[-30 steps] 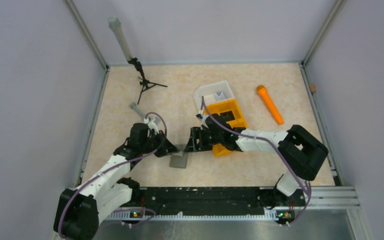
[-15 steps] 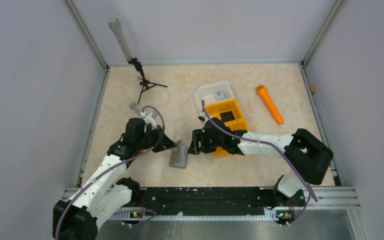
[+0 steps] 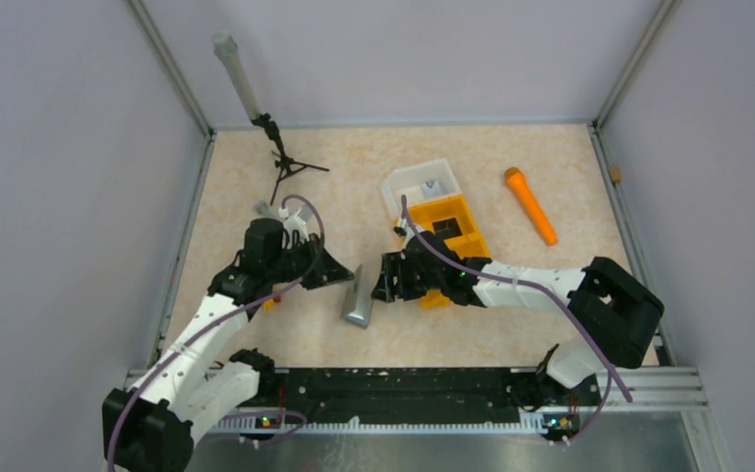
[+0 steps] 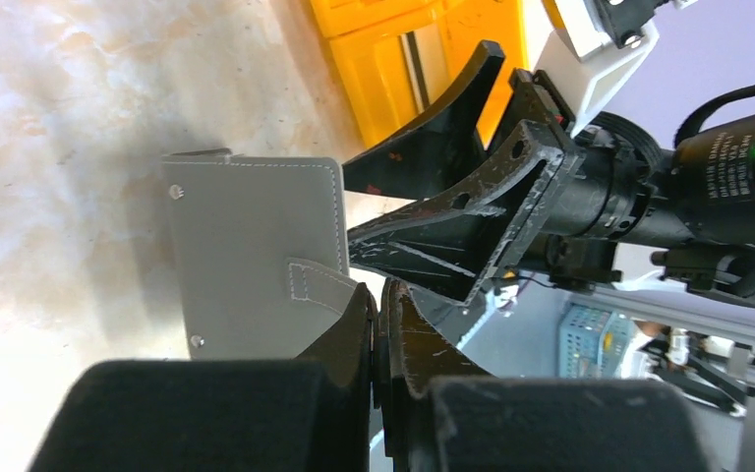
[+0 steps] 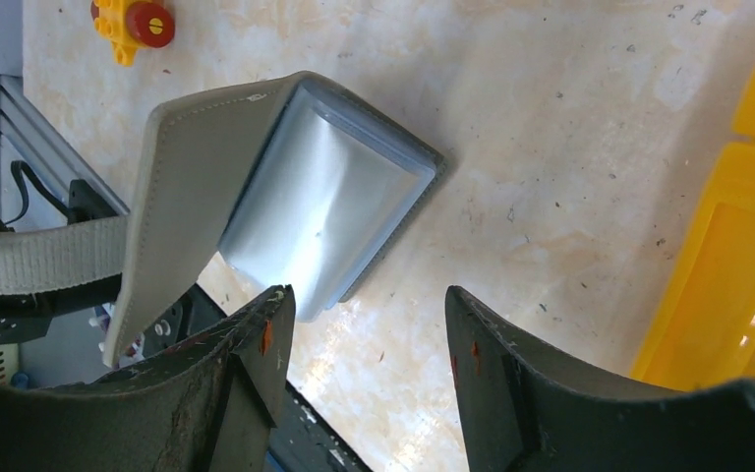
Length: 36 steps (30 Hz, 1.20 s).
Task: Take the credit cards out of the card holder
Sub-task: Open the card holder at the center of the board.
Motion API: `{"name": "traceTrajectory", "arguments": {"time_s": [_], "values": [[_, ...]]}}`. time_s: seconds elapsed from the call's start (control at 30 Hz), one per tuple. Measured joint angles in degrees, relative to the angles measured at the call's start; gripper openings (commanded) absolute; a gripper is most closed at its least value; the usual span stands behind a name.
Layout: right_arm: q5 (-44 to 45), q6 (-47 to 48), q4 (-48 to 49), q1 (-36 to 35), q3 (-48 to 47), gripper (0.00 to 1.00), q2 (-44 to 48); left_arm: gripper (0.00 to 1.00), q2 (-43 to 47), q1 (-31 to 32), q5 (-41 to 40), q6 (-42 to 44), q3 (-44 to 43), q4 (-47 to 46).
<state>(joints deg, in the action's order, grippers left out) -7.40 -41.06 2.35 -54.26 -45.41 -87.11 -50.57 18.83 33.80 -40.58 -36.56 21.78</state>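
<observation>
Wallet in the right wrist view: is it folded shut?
No, the wallet stands open, one grey side lifted well away from the other.

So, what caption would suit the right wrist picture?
Open right gripper faces the grey card holder, its flap lifted open.

- White shells are alternating with black joints on the left arm (image 3: 202,334) and right arm (image 3: 526,287).
- Purple cables (image 3: 307,212) are looping along both.
- The right end effector's (image 5: 366,293) black fingers (image 5: 496,393) are showing red flecks.
</observation>
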Motion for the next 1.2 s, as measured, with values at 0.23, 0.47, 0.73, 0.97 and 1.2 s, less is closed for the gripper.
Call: {"name": "traceTrajectory", "arguments": {"time_s": [0.23,0.47,0.73,0.97,1.2], "values": [[0.02,0.24,-0.04,0.0,0.0,0.54,0.0,0.0,-2.45,0.02,4.17,-4.33,2.14,-5.09],[-1.05,1.07,0.04,-0.48,-1.4,0.47,-1.16,0.0,-3.3,0.04,1.66,-2.43,1.55,-2.97],[-1.38,2.08,0.11,-3.08,-11.39,0.46,-9.4,0.0,-12.79,0.07,-10.73,5.84,-4.39,6.29],[-1.55,2.58,-0.22,-3.1,-15.13,0.45,-12.7,0.05,-16.92,0.02,-21.75,7.78,-6.67,11.37],[-0.22,2.97,-1.18,-3.1,-15.34,0.56,-12.48,0.06,-16.0,0.04,-32.44,7.72,-7.76,15.98]]}}
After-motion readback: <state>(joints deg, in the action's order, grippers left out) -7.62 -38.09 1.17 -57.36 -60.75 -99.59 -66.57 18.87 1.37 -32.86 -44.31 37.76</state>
